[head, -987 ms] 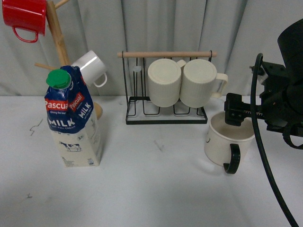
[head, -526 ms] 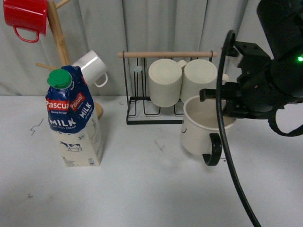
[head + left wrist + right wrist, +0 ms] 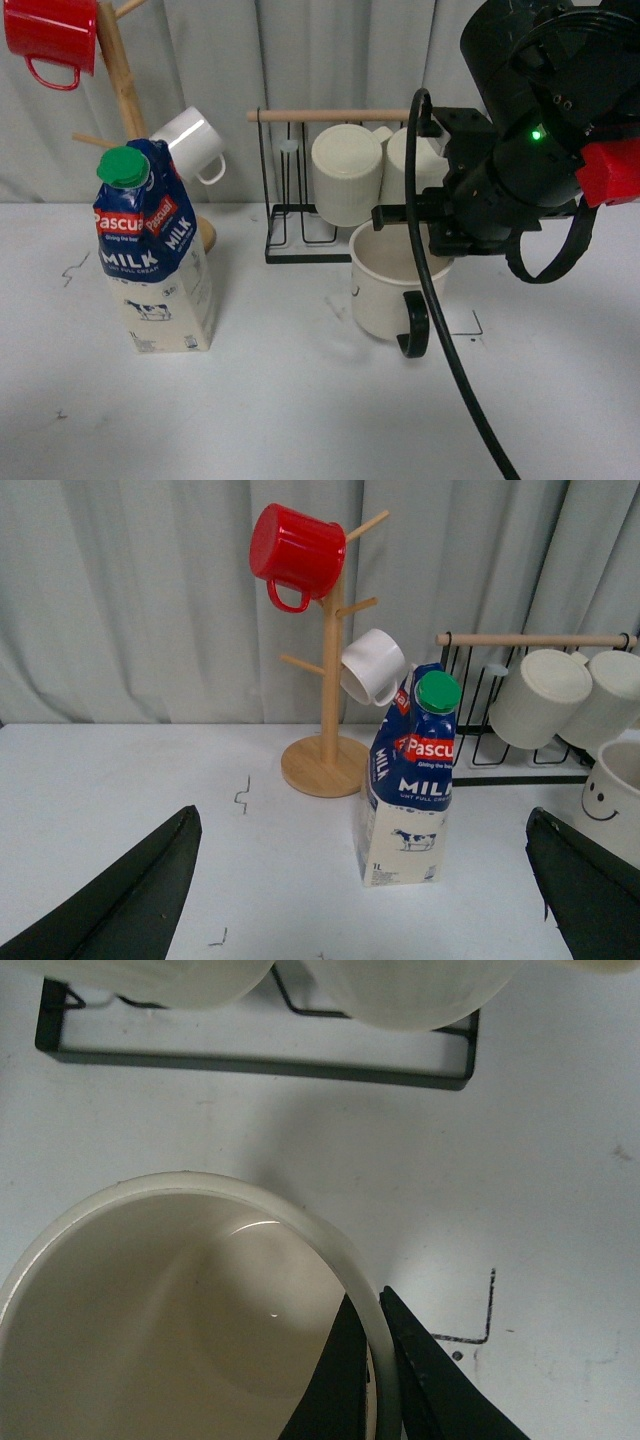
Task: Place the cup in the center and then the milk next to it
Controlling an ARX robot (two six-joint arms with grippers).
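— Where's the cup (image 3: 380,290)?
— Upright before the rack (image 3: 300,245), its rim pinched by the right gripper (image 3: 368,1310) (black corner mark (image 3: 474,326) just beside).
— Room?
— Open tabletop (image 3: 280,380) between it and the milk (image 3: 150,255); left gripper (image 3: 360,815) spread wide, empty.

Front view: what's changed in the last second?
The right pincer, shut on the cup at its rim, moved it leftward from the far right to in front of the wire rack, beside a black corner mark. The milk, the ribbed mugs and the mug tree stayed put.
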